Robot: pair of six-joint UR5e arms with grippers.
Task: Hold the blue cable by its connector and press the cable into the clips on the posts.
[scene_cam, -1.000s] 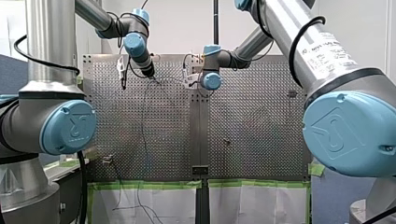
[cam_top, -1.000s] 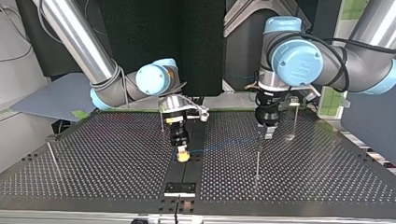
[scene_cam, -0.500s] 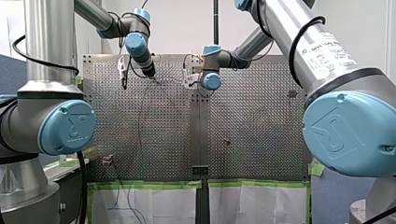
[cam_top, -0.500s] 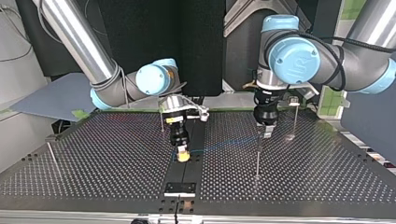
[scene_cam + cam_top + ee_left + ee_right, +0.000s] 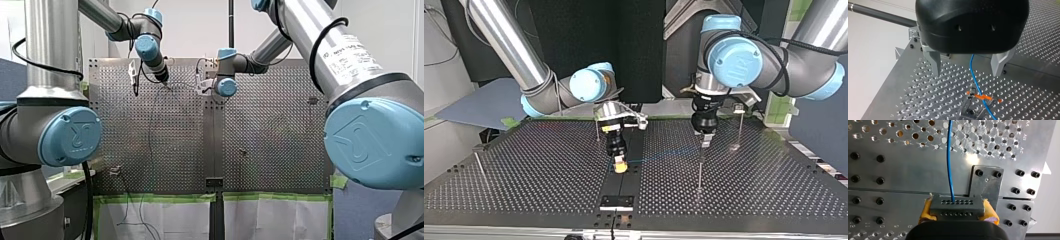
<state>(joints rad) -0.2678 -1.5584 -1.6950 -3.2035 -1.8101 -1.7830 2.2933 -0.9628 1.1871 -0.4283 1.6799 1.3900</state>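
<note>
The blue cable (image 5: pixel 949 165) leaves a dark connector (image 5: pixel 956 206), and my right gripper (image 5: pixel 958 213) is shut on that connector with its yellow pads (image 5: pixel 926 211). In the top view the right gripper (image 5: pixel 620 167) sits low over the table's centre strip. From there the cable (image 5: pixel 659 156) runs toward a thin post (image 5: pixel 699 170). My left gripper (image 5: pixel 705 142) hangs just above that post's top. In the left wrist view its metal fingers (image 5: pixel 935 63) stand open. The cable (image 5: pixel 974 80) passes between them without touching and drops to the orange-marked clip (image 5: pixel 980 96).
Further thin posts stand on the perforated table at the top view's right (image 5: pixel 740 127), far left (image 5: pixel 479 165) and behind the right gripper (image 5: pixel 597 131). A black bracket (image 5: pixel 616 201) sits on the centre strip near the front edge. Loose cable hangs over the table's edge (image 5: pixel 150 150).
My left gripper has shifted toward the top view's left, staying open over the post. The right gripper keeps still with the connector.
</note>
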